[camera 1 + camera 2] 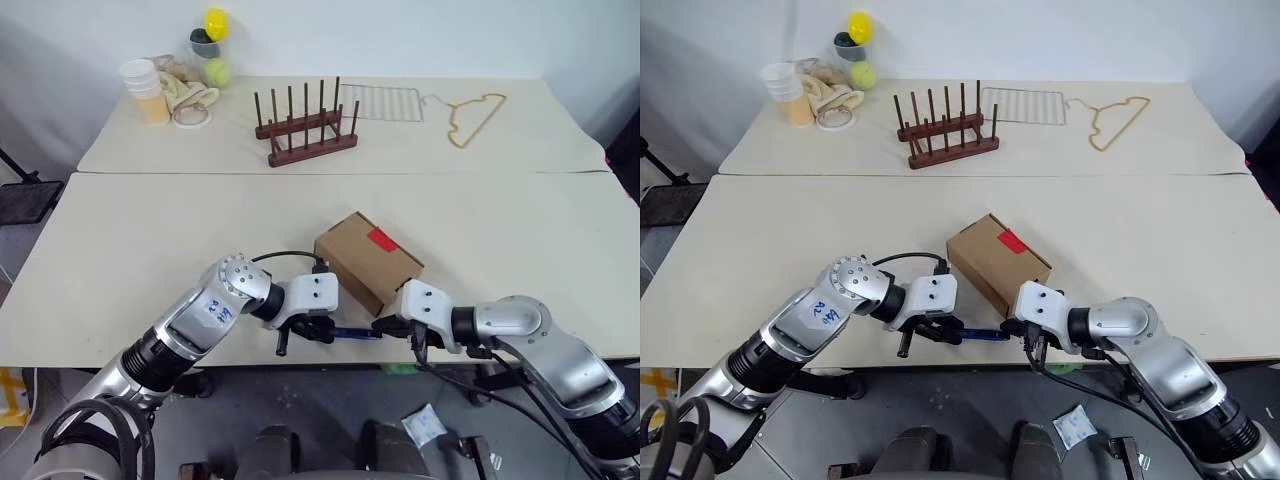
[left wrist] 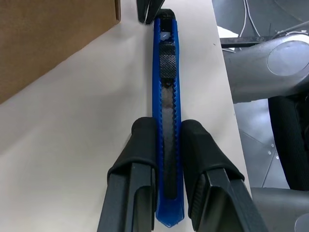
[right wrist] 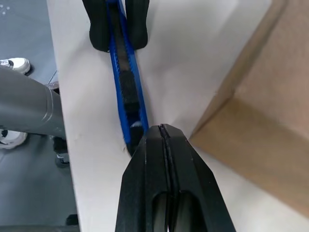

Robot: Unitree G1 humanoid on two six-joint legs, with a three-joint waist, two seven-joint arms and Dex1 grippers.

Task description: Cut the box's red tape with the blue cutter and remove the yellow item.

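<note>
Left wrist view: left gripper clamps blue cutter.

The box is plain brown cardboard, matt and a bit fibrous, with the red tape on top looking smooth and slightly shiny. Just beside the box, the blue cutter is glossy blue plastic with ridged edges, a dark metal-looking strip down its middle and a black knurled slider. The left gripper has matt black rubbery fingers; same finish on the right gripper. The table under the box is smooth, matt off-white. Behind the box there's a dark stained wooden rack, a thin wire grid and a tan hanger.
</note>
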